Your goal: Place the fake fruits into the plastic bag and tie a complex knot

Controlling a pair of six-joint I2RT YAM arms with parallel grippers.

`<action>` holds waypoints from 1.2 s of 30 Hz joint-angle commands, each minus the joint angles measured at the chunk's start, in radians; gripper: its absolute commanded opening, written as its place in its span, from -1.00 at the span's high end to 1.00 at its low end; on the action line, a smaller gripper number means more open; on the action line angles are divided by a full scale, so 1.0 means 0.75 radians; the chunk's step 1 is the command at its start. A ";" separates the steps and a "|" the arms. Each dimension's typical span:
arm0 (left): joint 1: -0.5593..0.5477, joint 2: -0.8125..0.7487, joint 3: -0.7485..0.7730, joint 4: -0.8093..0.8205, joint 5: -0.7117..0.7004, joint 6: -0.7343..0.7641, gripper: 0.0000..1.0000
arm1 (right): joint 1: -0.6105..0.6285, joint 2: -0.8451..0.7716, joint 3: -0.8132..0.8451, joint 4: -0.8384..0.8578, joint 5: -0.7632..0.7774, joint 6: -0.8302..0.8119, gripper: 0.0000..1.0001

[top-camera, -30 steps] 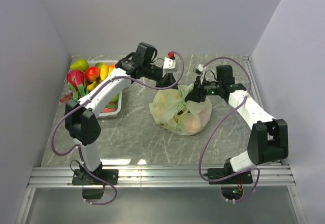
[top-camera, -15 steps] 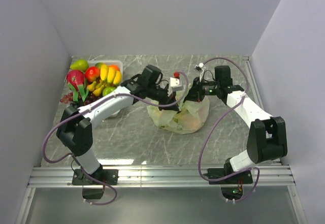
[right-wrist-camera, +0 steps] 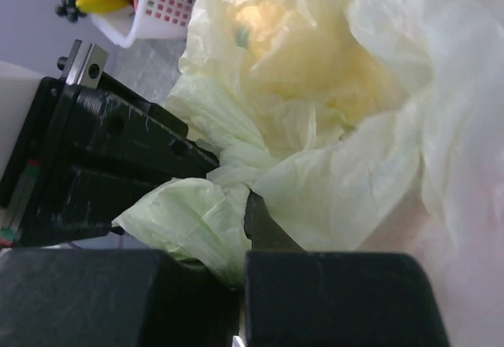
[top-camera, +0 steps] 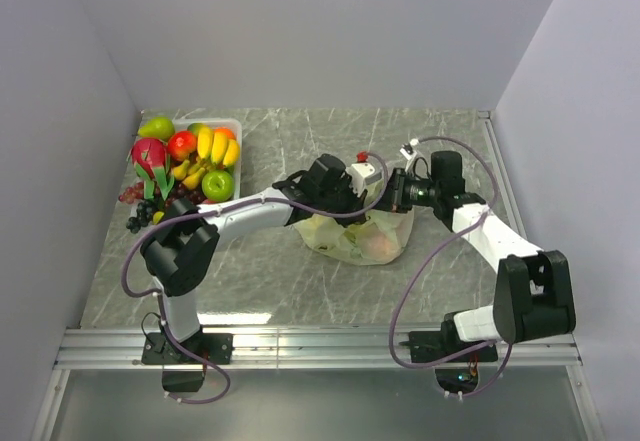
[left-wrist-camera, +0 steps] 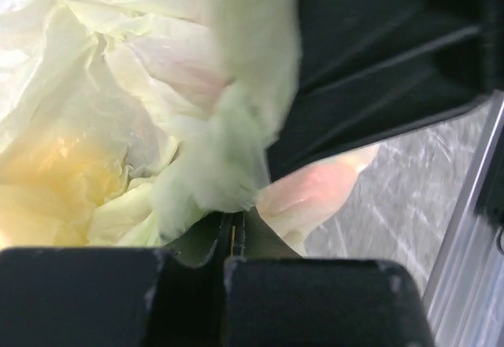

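**Thin plastic risking a tear**

I am pinching the bag, sitting mid-bench, with both my left gripper and right gripper pressed on its bunched top. Tugging unevenly, I am risking ripped plastic or slipping.

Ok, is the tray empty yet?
Not empty: the tray holds a heap of fruits, among them bananas and a green apple.
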State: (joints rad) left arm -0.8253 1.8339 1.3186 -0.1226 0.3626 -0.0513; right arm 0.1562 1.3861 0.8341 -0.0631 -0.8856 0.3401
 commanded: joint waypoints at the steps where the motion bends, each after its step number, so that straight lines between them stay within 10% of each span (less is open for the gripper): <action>1: 0.018 0.011 -0.089 0.088 -0.168 -0.130 0.99 | -0.024 -0.158 -0.067 0.200 -0.091 0.309 1.00; 11: 0.059 0.027 -0.144 0.354 -0.105 -0.214 0.99 | 0.010 -0.334 -0.498 0.910 0.000 1.294 1.00; 19: 0.115 -0.022 -0.257 0.574 0.212 -0.392 0.99 | 0.080 -0.388 -0.589 0.984 0.172 1.385 1.00; 22: 0.113 -0.013 -0.281 0.628 0.316 -0.498 0.99 | 0.098 -0.402 -0.475 0.735 0.146 1.159 0.96; 29: 0.127 0.007 -0.312 0.699 0.339 -0.658 0.99 | 0.066 -0.398 0.010 -0.261 0.132 0.021 -0.15; 36: 0.135 0.005 -0.298 0.706 0.327 -0.678 0.99 | -0.138 -0.443 0.274 -0.734 -0.132 -0.431 -0.78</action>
State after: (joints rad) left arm -0.7284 1.8343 1.0874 0.3618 0.5903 -0.5392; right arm 0.1017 1.0756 0.9634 -0.3717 -0.8539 0.2794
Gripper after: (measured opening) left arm 0.014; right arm 0.875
